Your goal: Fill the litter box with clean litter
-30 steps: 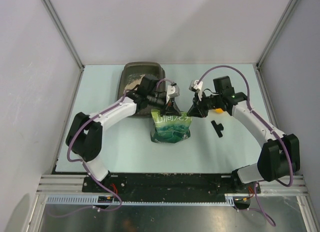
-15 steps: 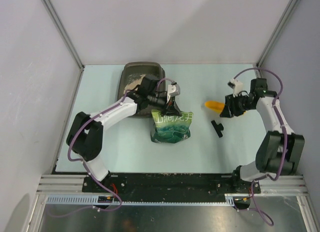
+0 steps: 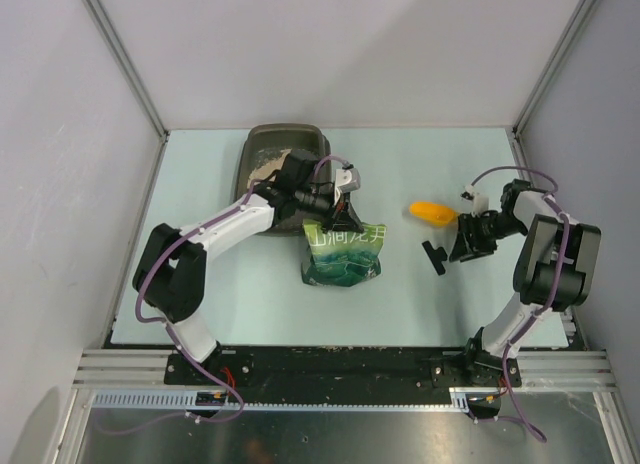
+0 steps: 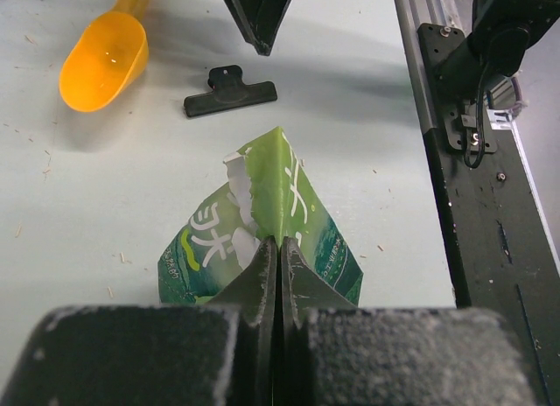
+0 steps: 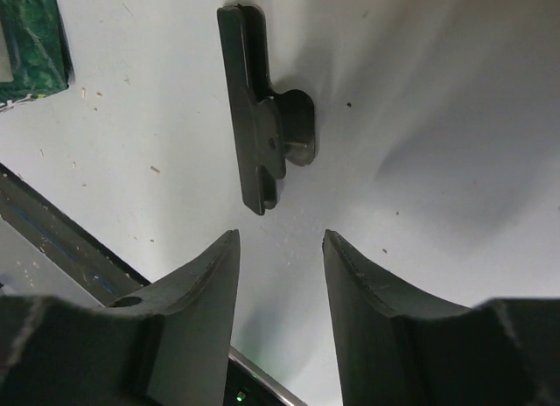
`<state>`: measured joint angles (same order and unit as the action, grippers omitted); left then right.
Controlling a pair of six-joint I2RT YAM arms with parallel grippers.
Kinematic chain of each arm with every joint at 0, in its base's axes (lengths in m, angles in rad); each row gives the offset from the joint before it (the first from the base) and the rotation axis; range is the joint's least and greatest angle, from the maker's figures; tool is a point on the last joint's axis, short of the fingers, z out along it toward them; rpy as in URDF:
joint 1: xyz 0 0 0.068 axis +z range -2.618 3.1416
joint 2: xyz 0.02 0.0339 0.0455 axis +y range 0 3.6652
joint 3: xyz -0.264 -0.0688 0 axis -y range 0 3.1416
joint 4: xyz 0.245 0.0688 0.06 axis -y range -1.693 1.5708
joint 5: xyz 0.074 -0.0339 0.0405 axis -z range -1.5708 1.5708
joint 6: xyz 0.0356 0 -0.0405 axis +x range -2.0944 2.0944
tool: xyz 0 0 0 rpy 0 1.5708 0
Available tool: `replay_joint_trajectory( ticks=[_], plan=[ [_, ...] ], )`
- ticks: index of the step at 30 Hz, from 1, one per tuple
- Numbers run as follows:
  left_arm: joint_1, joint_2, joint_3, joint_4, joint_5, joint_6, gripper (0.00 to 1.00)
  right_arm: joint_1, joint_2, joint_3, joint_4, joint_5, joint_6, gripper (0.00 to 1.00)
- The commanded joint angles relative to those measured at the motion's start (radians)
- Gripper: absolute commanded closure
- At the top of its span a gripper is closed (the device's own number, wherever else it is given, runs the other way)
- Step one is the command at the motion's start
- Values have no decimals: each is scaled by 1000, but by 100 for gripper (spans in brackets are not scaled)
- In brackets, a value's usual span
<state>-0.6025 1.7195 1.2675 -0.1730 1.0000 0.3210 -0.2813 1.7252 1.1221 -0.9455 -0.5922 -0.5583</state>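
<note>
the pale table [image 3: 200, 284] is stretching out under both my arms. at its far side the litter box [image 3: 285, 134] is sitting, with clean litter [image 3: 266, 167] showing pale in its left part. just nearer to me, my left gripper [image 4: 278, 248] is pinching the top edge of the green pouch [image 4: 280, 196], fingers pressed together. to the right the orange scoop [image 3: 432, 213] is lying alone. my right gripper [image 5: 278, 240] is hanging spread and empty just beside the black clip [image 5: 262, 126].

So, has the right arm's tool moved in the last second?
Yes. The right tool swung rightward, away from the green pouch; it now hangs open beside the black clip.
</note>
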Motion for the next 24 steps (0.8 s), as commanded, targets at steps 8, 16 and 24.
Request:
replay_joint_trajectory(
  ticks=[8,16,24],
  plan=[
    [-16,-14,-3,56,-9,-46,100,25,119,25,31,-116,-57,59],
    [-16,6,15,47,-17,-49,100,39,175,62,37,-169,-63,66],
    [-11,12,23,36,-26,-40,100,70,220,100,40,-181,-68,92]
  ],
)
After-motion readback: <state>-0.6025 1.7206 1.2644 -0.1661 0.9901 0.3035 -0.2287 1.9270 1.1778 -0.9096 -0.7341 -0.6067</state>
